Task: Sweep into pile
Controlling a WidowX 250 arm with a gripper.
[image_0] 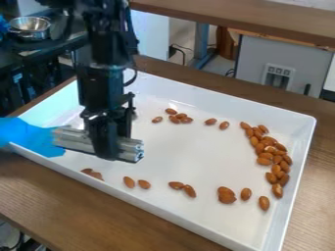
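Almonds [269,149]: inside the white tray [197,221], spread in a broken ring round its floor; densest toward the right wall.
Right band: loosely curved; long axis runs from the far side toward the near right corner. Nuts touch or overlap; single nuts point various ways.
Far group: small cluster just right of the arm, with two separate nuts between it and the right band.
Near row: pairs and singles strung along the near wall, some lying lengthwise to it, others tilted across.
Arm [101,44]: enters from the top edge, left of centre; hangs nearly upright over the left part of the tray.
Gripper [108,147]: points down, low over the tray; claw pinching the metal bar [130,148] at mid-length. Contact with tray floor: cannot tell.
Bar axis: left to right, right end slightly lower in view; ridged sides, roughly crosswise to the hanging arm.
Blue item [27,137]: at the left edge, overlapping the tray's left rim, beside the bar's left end. Nature unclear.
Support: tray on wooden table [140,225].
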